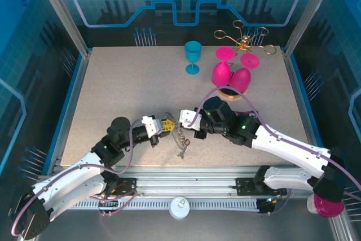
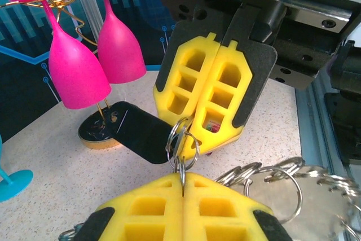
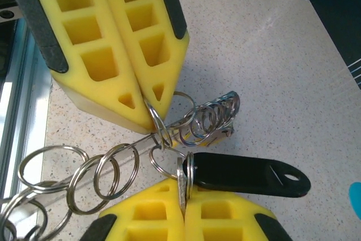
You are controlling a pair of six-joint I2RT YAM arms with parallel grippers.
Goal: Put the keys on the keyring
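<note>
My two grippers meet tip to tip near the table's front centre. The left gripper [image 1: 168, 124] [image 2: 183, 180] is shut on a small split ring of the keyring [image 1: 180, 140], a silver chain of linked rings [image 2: 271, 176] [image 3: 84, 173] that hangs above the table. The right gripper [image 1: 182, 118] [image 3: 184, 190] is shut on another small ring carrying a dark plastic key tag [image 3: 248, 176] [image 2: 141, 134]. The two held rings touch or overlap between the yellow fingers [image 3: 113, 43]; I cannot tell whether they are linked. Other keys are hidden among the rings.
Two pink goblets [image 1: 221, 73] [image 2: 76, 71] hang upside down on a gold-based holder [image 1: 228, 91] just behind the right arm. A teal goblet [image 1: 193, 55] and a gold wire stand [image 1: 245, 40] stand at the back. The table's metal front rail [image 1: 186, 184] is close below.
</note>
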